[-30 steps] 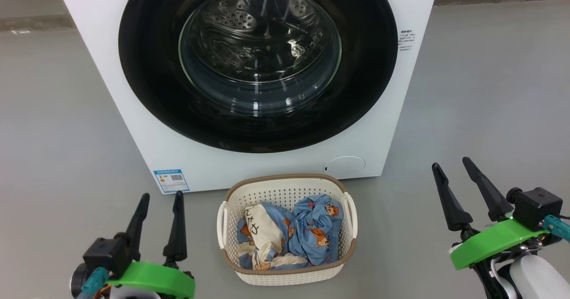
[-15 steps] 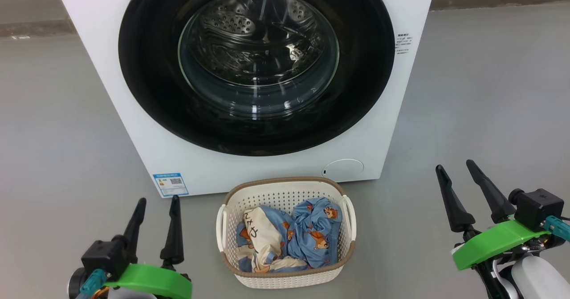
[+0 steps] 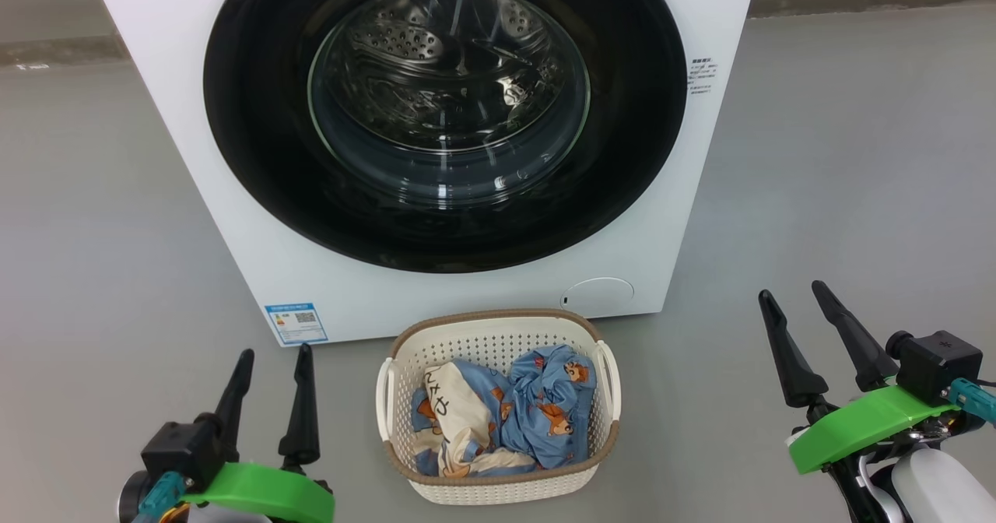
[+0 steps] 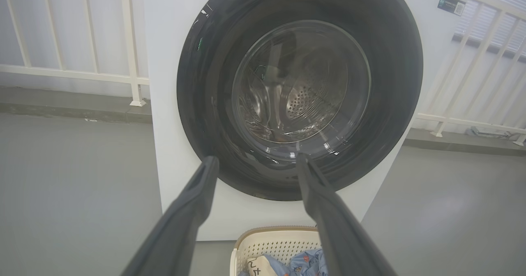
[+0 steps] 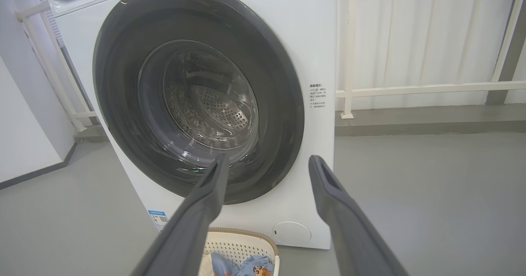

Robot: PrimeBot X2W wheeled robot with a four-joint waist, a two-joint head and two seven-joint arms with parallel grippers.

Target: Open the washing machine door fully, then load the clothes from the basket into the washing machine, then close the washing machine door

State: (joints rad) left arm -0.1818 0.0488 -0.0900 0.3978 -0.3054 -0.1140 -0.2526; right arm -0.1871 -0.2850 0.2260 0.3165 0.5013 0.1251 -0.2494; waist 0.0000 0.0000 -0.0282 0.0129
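Left gripper point(image 3: 275, 349) and right gripper point(image 3: 790, 289) both released, holding nothing. Basket point(image 3: 498, 314) with clothes point(image 3: 537, 406) sits between them, untouched. Washing machine door point(image 3: 443, 231) closed, ahead of both.

The head camera looks forward and steeply down from above. It takes in the front of the washing machine point(image 3: 342, 305), the basket point(image 3: 490, 317) on the floor before it, and the left gripper point(image 3: 275, 349) and right gripper point(image 3: 790, 289) in its lower corners. The left wrist camera sits low, left of the basket, facing the washing machine door point(image 4: 300, 91) almost head-on and close. The right wrist camera sits low on the right and views the door obliquely. All three views share the door and the basket.
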